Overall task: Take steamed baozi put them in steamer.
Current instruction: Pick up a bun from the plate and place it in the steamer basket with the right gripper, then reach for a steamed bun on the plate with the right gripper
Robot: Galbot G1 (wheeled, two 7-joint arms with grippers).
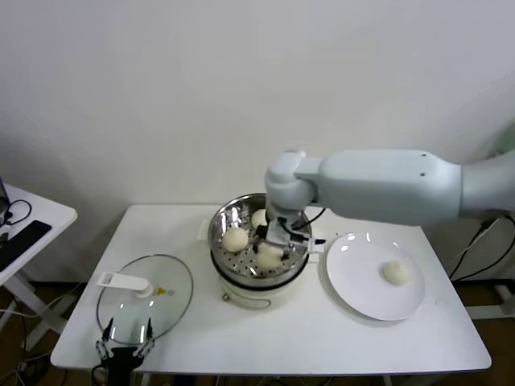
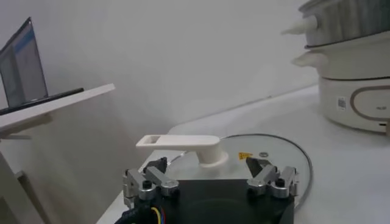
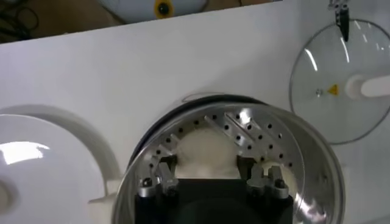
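Three pale baozi (image 1: 235,239) in steamer (image 1: 222,221) | right claw (image 1: 271,244) pinching one | left claw (image 1: 125,330) spread

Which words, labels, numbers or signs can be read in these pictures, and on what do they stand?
No text can be read.
Yellow sticker on the glass lid: a small warning-type mark, too small to read.
Small label on the pot base: blurred, unreadable.
Laptop screen on the side table: content too blurred to read.
Steamer, plate, baozi: no markings visible.
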